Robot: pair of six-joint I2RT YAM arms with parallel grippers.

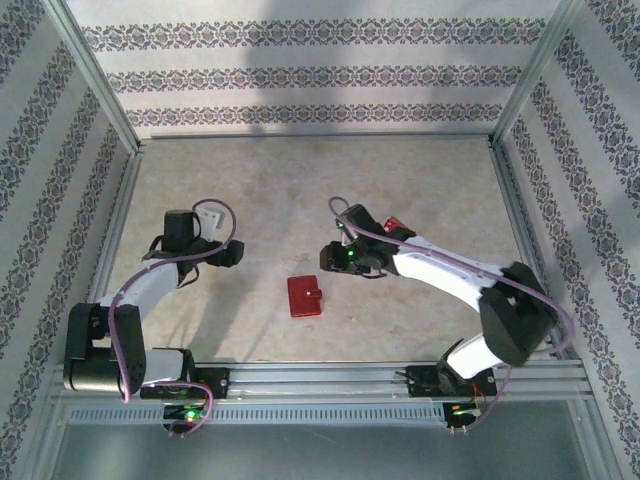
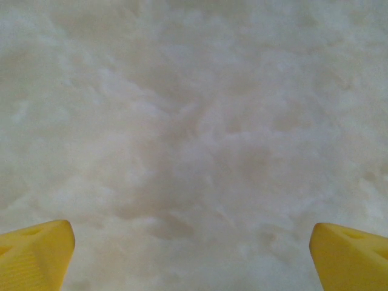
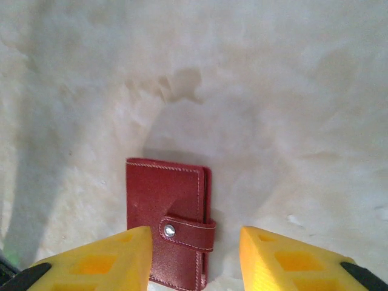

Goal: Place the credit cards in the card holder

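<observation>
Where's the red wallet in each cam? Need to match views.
Top external: small red stitched folding wallet, closed, in the middle of the mottled beige tabletop, between the two arms.
Right wrist: bottom centre, clasp tab facing up, between the open right claw fingers.
Left wrist: left claw open above the tabletop.
Shared landmark: the mottled beige tabletop.
</observation>
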